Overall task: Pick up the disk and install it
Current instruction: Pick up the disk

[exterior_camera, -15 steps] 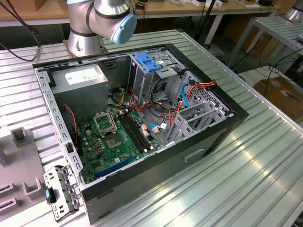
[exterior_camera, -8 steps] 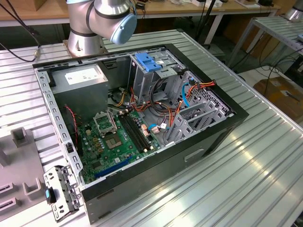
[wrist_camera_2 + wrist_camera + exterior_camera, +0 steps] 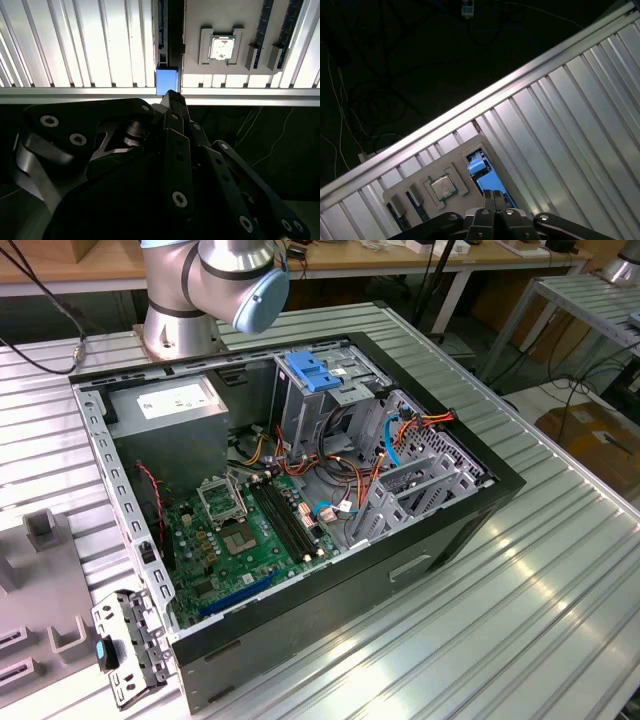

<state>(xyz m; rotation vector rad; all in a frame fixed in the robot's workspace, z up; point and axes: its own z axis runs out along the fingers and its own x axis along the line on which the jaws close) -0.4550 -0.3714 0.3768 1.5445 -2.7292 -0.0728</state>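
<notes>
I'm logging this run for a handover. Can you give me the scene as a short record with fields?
disk: on edge in a slot of the grey tray, not yet installed
claw: close by the disk's blue end, contact unclear
tray also holds: processor chip
computer case: open, lying on the ribbed table
blue bracket: on top of the drive cage

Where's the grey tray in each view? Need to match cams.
Exterior view: tray at the exterior view's left edge, beside the case.
Second wrist view: tray just past the claw, chip on it.
First wrist view: tray just past the claw, same chip.
Shared: ribbed table.
</notes>
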